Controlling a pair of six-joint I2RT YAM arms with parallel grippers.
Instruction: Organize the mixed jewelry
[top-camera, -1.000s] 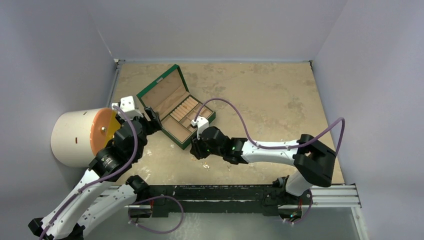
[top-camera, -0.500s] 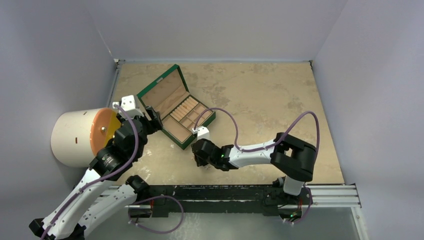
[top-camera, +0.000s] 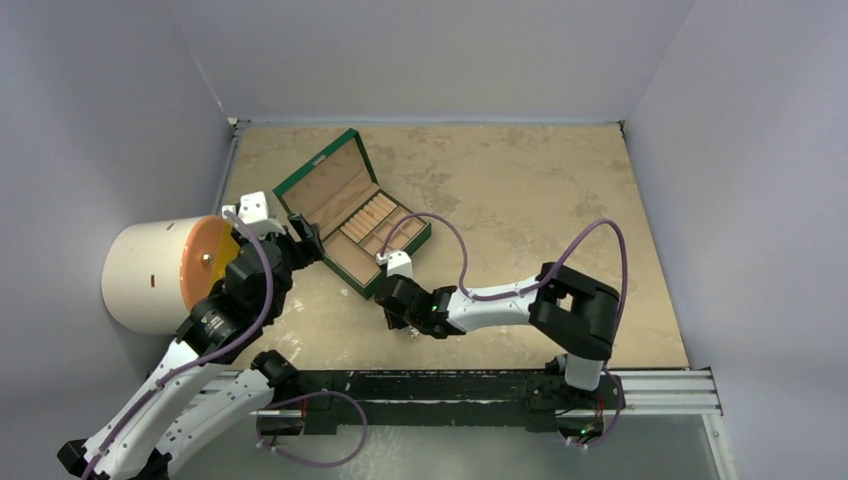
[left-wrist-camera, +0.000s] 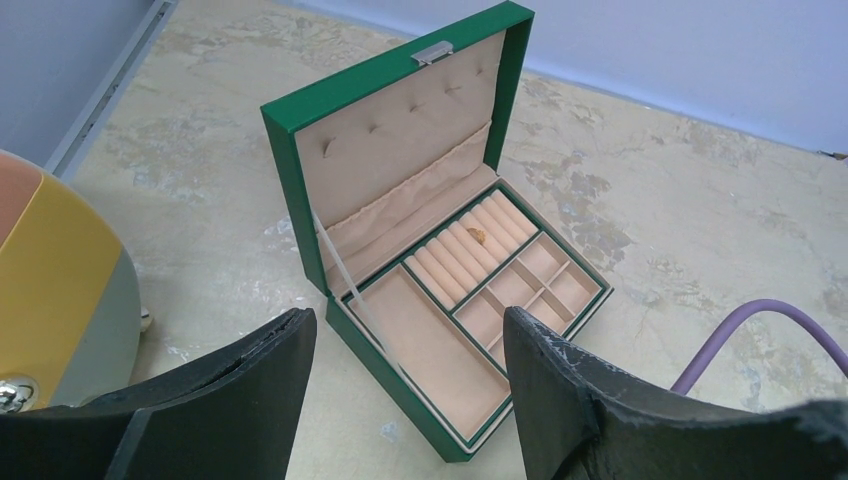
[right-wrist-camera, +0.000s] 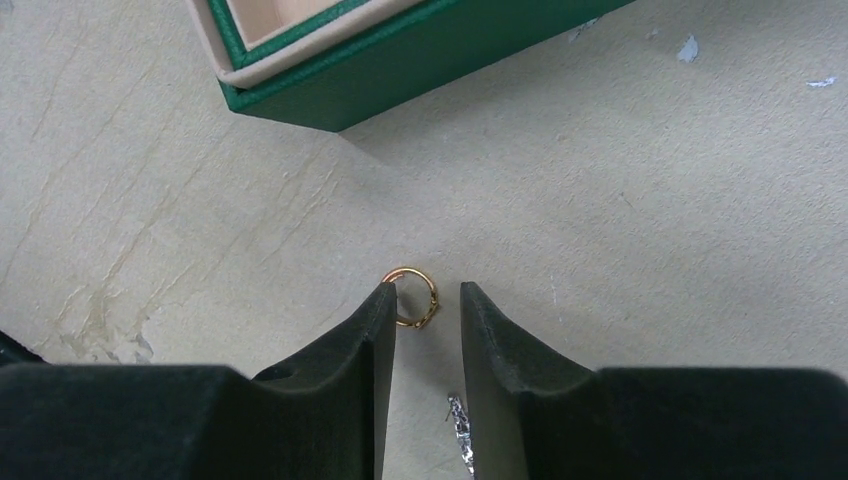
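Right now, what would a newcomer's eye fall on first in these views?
The open green box with tan lining, left of centre on the table, stands out first. Then the gold hoop lying on the table between the right hand's parted fingertips, near the box's corner. A cream drum with an orange-and-yellow face sits at far left.

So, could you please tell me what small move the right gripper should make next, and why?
Probably close the right gripper gently on the gold hoop. The hoop lies flat on the table in the gap between the open jaws, close against one fingertip, and nothing is gripped yet. The green box sits just beyond, so the hoop could go there afterwards.
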